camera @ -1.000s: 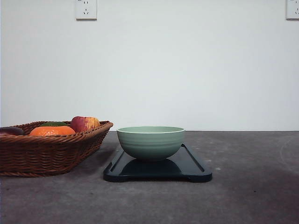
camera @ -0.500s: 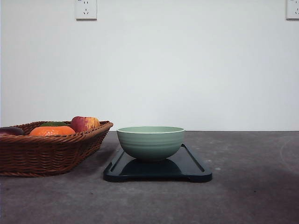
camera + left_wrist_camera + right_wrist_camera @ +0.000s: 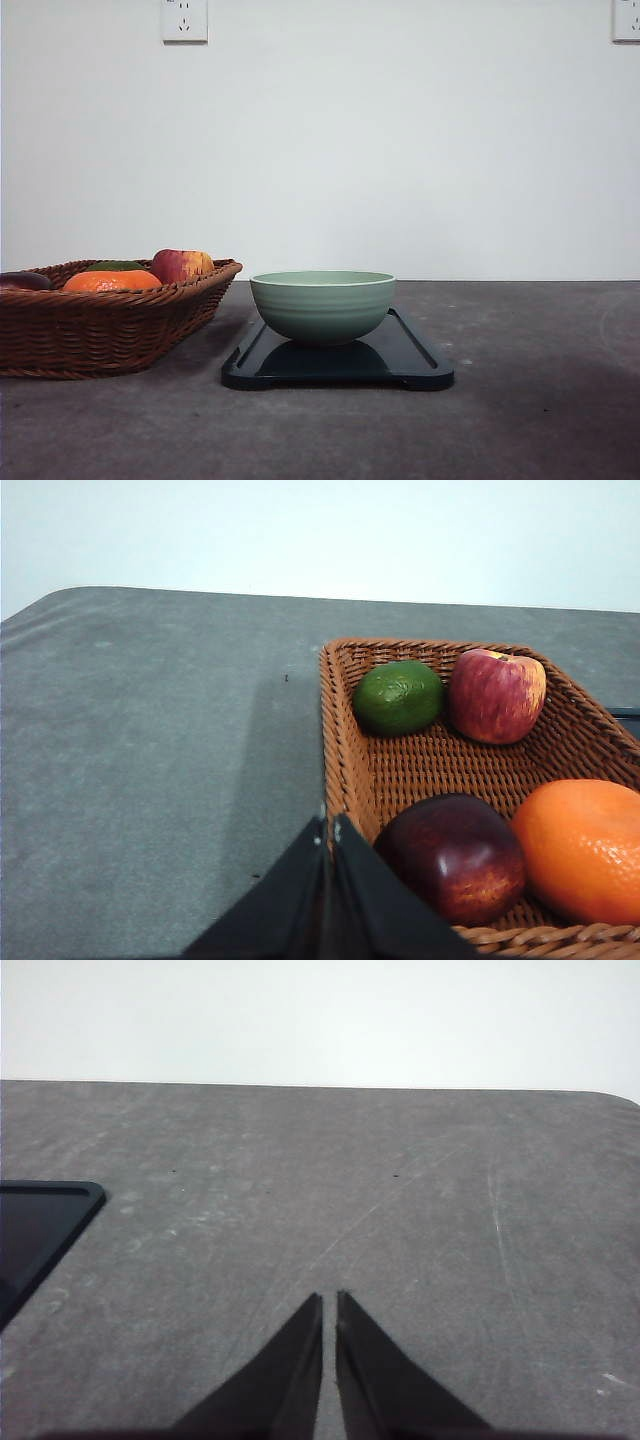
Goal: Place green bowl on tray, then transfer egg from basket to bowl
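While I check the front view, the green bowl stands upright on the tray, pale sage, faintly ribbed, with a lighter rim. Beside it sits the basket, brown wicker. My left gripper hangs at the basket's rim, jaws clenched on nothing. My right gripper is likewise pressed closed over the bare table.

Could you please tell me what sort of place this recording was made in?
Probably an indoor lab or test room: a bare grey table stands against a plain white wall with power sockets, and the basket of fruit beside the green bowl on the tray looks staged.
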Available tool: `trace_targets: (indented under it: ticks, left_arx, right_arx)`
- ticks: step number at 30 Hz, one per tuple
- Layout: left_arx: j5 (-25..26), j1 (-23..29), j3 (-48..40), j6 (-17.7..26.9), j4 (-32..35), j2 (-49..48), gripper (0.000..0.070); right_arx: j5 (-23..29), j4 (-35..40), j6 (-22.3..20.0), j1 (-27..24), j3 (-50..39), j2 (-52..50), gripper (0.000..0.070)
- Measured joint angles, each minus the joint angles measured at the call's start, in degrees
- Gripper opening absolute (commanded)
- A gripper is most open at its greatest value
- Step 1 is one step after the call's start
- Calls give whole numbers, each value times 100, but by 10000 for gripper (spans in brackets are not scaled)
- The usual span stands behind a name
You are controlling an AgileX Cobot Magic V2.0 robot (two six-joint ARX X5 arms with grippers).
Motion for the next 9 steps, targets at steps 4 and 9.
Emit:
trace_targets:
  ticks: [4, 9]
  left_arx:
    - [0, 0, 0, 0, 0, 0, 0]
    - [0, 0, 0, 0, 0, 0, 0]
  right_arx:
    - [0, 0, -2, 0, 0, 0, 16]
    - [0, 0, -2, 0, 0, 0, 16]
